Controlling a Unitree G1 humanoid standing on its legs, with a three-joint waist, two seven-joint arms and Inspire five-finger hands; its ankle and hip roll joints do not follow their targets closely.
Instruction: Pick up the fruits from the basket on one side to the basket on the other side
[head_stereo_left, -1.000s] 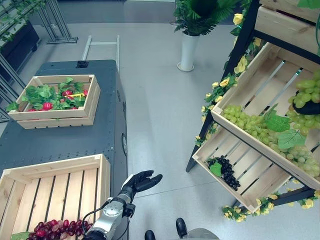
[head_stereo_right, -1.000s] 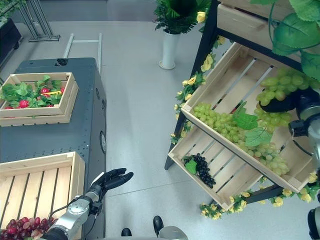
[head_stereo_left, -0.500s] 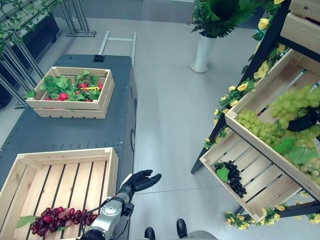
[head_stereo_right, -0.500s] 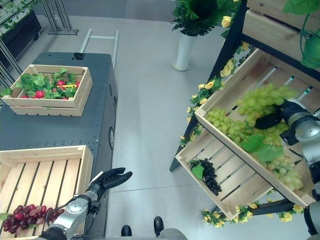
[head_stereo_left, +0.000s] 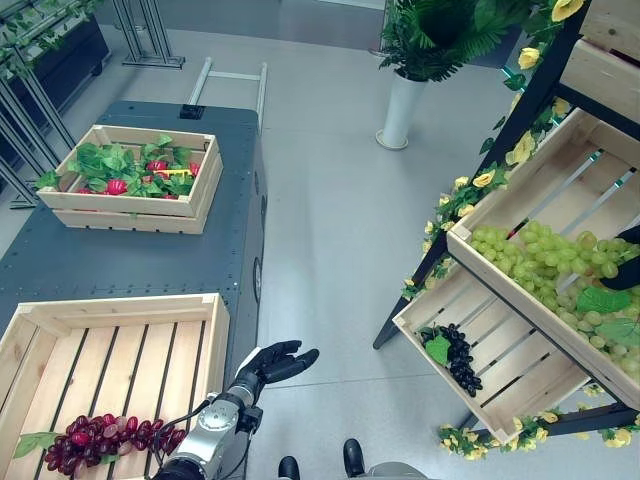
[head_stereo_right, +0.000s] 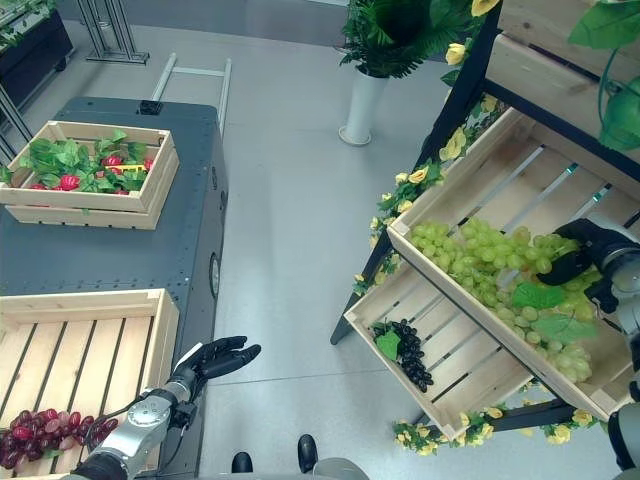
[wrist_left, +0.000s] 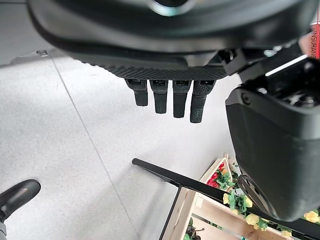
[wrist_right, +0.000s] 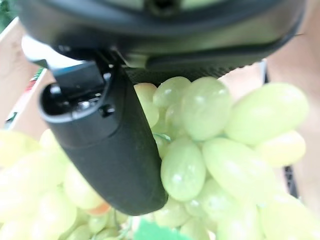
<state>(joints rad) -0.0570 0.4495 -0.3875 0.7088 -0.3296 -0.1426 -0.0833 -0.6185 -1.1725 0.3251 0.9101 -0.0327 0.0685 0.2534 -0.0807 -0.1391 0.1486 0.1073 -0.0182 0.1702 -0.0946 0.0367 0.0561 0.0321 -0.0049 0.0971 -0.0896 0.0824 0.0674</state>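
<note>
While my right hand (head_stereo_right: 578, 262) pinches green grapes (head_stereo_right: 480, 262) against its thumb, stems may snag and spill neighbouring bunches

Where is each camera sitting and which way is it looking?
Left eye, right eye: head stereo pair looking down; both share the green grapes, the near crate and the left hand.
Left wrist: looks past straight fingers at floor.
Right wrist: pressed against green grapes beside the right hand.
</note>
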